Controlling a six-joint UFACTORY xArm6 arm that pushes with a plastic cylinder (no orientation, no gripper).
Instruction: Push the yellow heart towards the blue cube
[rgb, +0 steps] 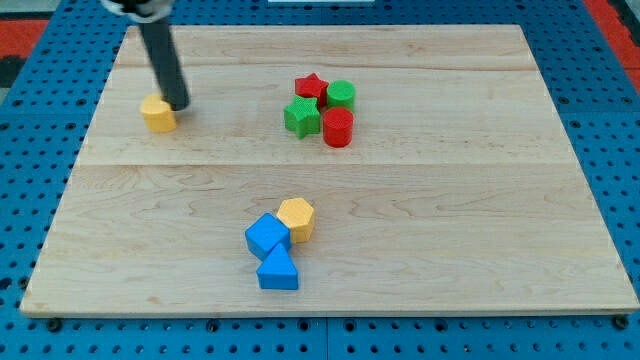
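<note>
My rod comes down from the view's top left, leaning slightly so its lower end sits further toward the view's right than its upper part, and my tip (178, 103) rests on the wooden surface (480, 200) just at the upper right edge of the yellow heart (157, 114) — touching it or very nearly so; I cannot tell which. There is no hand on this arm to be spread or pressed together, only the plain dark rod. The yellow heart lies near the surface's left edge, in the upper left part of the view. The blue cube (267, 236) sits well apart from it, lower down and toward the view's middle, with a yellow hexagonal block (296, 218) touching it at its upper right and a blue triangular block (277, 270) pressed against it from below. Up toward the view's top centre is a tight cluster — a red star (311, 86), a green round block (341, 94), a green star-like block (301, 116) and a red cylinder (338, 128) — off to the right of the bare wood between heart and cube.
</note>
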